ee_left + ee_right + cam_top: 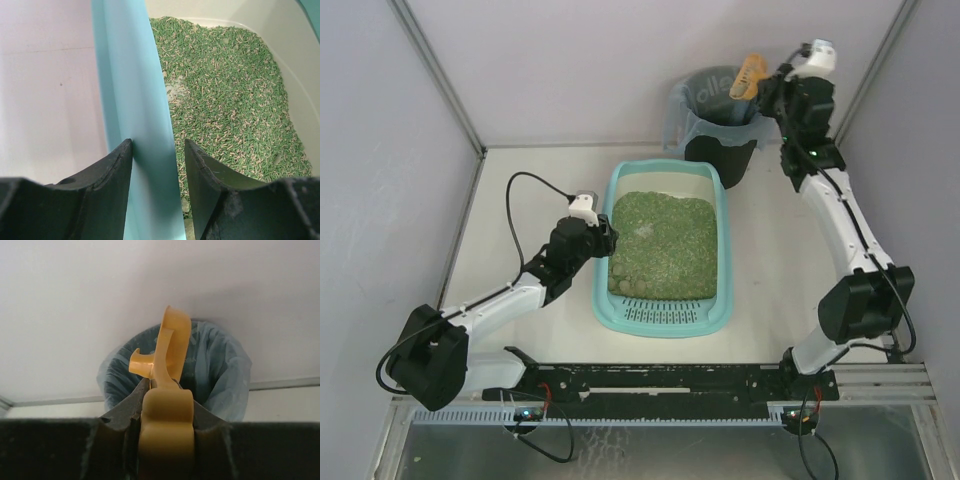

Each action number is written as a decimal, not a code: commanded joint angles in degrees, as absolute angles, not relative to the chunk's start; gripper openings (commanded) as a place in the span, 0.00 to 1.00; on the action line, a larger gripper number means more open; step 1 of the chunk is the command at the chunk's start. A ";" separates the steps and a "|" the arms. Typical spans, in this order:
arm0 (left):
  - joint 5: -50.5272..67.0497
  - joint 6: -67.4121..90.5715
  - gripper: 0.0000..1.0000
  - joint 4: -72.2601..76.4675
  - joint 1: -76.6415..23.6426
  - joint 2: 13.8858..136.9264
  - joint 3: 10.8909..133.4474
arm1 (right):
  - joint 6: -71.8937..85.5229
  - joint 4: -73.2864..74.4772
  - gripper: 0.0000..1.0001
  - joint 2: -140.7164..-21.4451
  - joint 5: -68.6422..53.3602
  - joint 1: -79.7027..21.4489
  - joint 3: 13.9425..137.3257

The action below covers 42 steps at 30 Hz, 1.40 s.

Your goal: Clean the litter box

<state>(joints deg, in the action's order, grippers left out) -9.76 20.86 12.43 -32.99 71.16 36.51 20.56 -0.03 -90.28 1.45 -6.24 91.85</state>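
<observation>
The light-teal litter box (660,322) lies mid-table, filled with green litter (665,245), its slotted grille at the near end. My left gripper (605,240) straddles the box's left wall (130,75), one finger outside and one inside above the litter (230,90). In the left wrist view the gripper (157,150) is still open around that wall. My right gripper (767,92) is raised at the back right, shut on a yellow scoop (748,75) held over the bin. In the right wrist view the scoop (167,370) sticks out from the gripper (165,390), edge-on; any contents are hidden.
A round black bin (720,140) with a grey-blue bag liner (225,370) stands just behind the box's far right corner. Grey walls close the table's left, back and right. A black rail (660,380) runs along the near edge.
</observation>
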 commanded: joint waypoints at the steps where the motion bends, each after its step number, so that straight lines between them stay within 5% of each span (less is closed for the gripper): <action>1: -6.26 22.11 0.50 14.02 -33.93 71.48 38.49 | -5.84 4.15 0.00 -95.00 17.23 -14.05 100.44; 13: -6.60 21.79 0.49 13.63 -33.98 70.95 38.48 | -20.33 -3.86 0.00 -95.97 26.67 -20.52 100.98; 24: -6.58 21.80 0.49 13.56 -33.94 71.32 38.65 | 0.83 -1.17 0.00 -78.22 -0.21 -22.33 88.47; 31: -6.46 21.84 0.49 13.54 -33.92 71.07 38.59 | 7.56 3.68 0.00 -72.56 -1.96 -21.90 81.47; 37: -6.96 21.62 0.49 13.45 -33.94 70.62 38.41 | 13.43 12.96 0.00 -70.51 -20.80 -20.05 79.23; 42: -6.56 21.84 0.49 13.54 -33.93 70.85 38.50 | 9.94 27.35 0.00 -73.50 -15.34 -25.85 79.21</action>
<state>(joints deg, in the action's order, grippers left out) -9.87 20.84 12.40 -32.99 71.16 36.51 10.15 16.56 -72.14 -15.31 -21.65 78.67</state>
